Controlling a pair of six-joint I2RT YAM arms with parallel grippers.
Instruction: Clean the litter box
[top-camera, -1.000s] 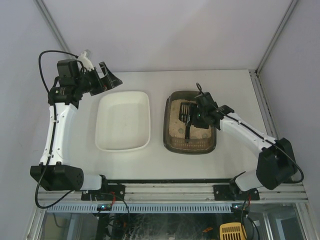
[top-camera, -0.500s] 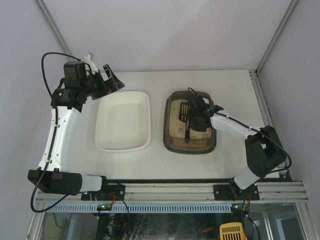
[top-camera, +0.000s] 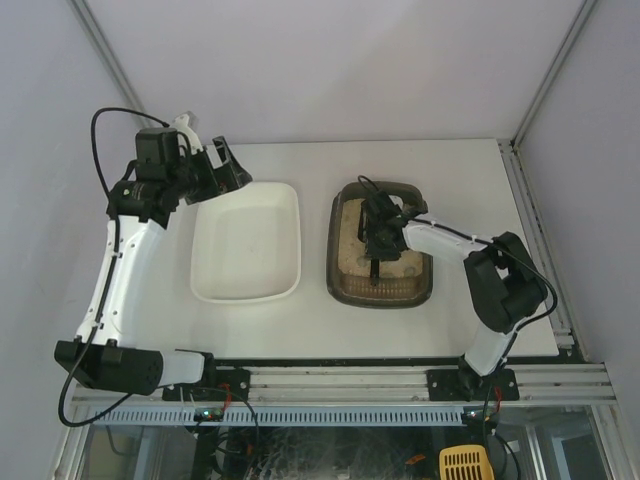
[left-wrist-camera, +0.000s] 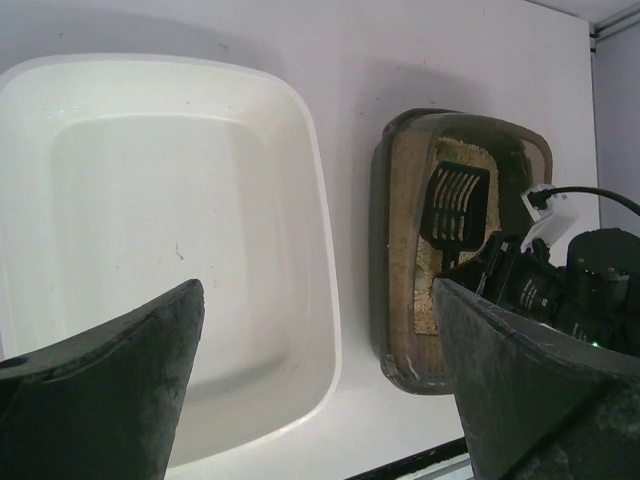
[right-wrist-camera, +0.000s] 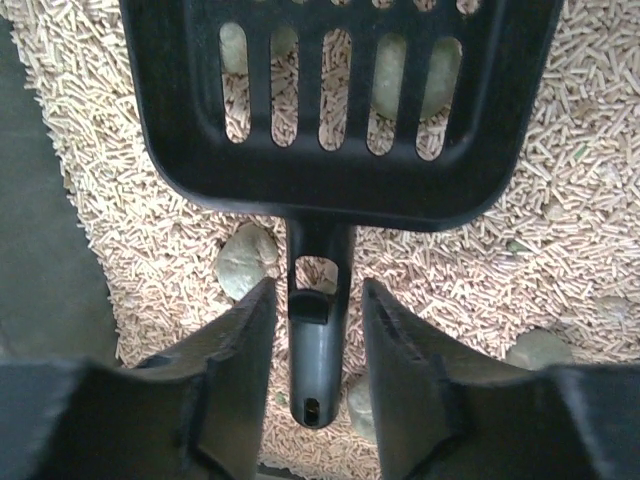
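The litter box (top-camera: 380, 298) is a dark grey-brown tray of beige pellet litter, right of centre on the table. A black slotted scoop (right-wrist-camera: 340, 110) lies on the litter, its handle (top-camera: 375, 268) pointing to the near side. My right gripper (right-wrist-camera: 318, 285) is low over the litter with a finger on each side of the handle. A narrow gap shows on both sides, so it is open. Several grey-green lumps (right-wrist-camera: 247, 258) lie among the pellets. My left gripper (top-camera: 225, 165) hangs wide open and empty above the far left corner of the white tray (top-camera: 245, 245).
From the left wrist, the white tray (left-wrist-camera: 180, 220) and the litter box (left-wrist-camera: 395, 300) lie side by side with a strip of table between them. The box's dark wall (right-wrist-camera: 40, 250) rises just left of my right fingers. Cage walls close in the table's sides and back.
My right gripper has moved left and down onto the scoop's handle, and its jaws have narrowed around it. The left arm has drifted slightly to the right, still open.
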